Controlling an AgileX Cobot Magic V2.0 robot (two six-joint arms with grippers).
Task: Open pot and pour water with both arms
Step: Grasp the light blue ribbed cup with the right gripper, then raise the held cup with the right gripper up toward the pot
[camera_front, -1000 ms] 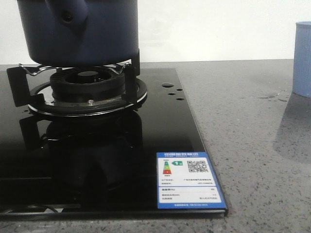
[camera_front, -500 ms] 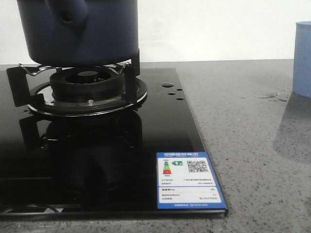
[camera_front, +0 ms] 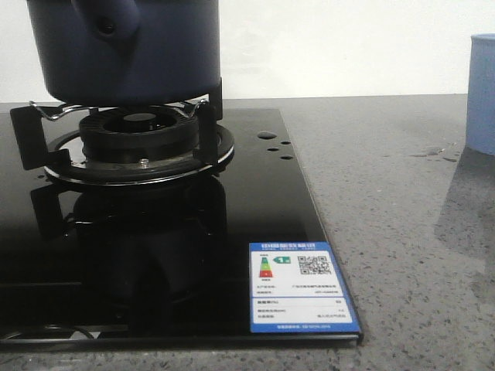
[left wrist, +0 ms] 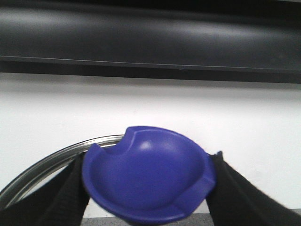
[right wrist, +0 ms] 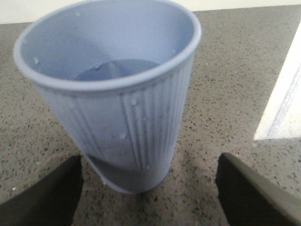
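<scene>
The dark navy pot (camera_front: pixel 124 50) stands on the burner's pan support at the back left, its stubby holed handle (camera_front: pixel 108 19) facing the camera; its top is cut off. In the left wrist view my left gripper (left wrist: pixel 148 188) is shut on a blue lid knob (left wrist: pixel 148 174), with the lid's metal rim (left wrist: pixel 47 155) behind it, held up in front of a white wall. My right gripper (right wrist: pixel 148 188) is open, its fingers (right wrist: pixel 47 193) either side of the light-blue ribbed cup (right wrist: pixel 117 94) and apart from it. Water (right wrist: pixel 117 68) lies in the cup. Neither gripper shows in the front view.
The black glass hob (camera_front: pixel 155 232) covers the left of the grey speckled counter (camera_front: pixel 387 232), with the burner (camera_front: pixel 139 135) under the pot and a blue label (camera_front: pixel 302 287) at its front right corner. The cup (camera_front: pixel 481 93) stands at the far right edge. Water drops (camera_front: pixel 433 152) lie beside it.
A faint reflection at the hob's front left edge has shifted, and a dim one has appeared on the counter at the right edge, below the cup. The pot and cup have not moved.
</scene>
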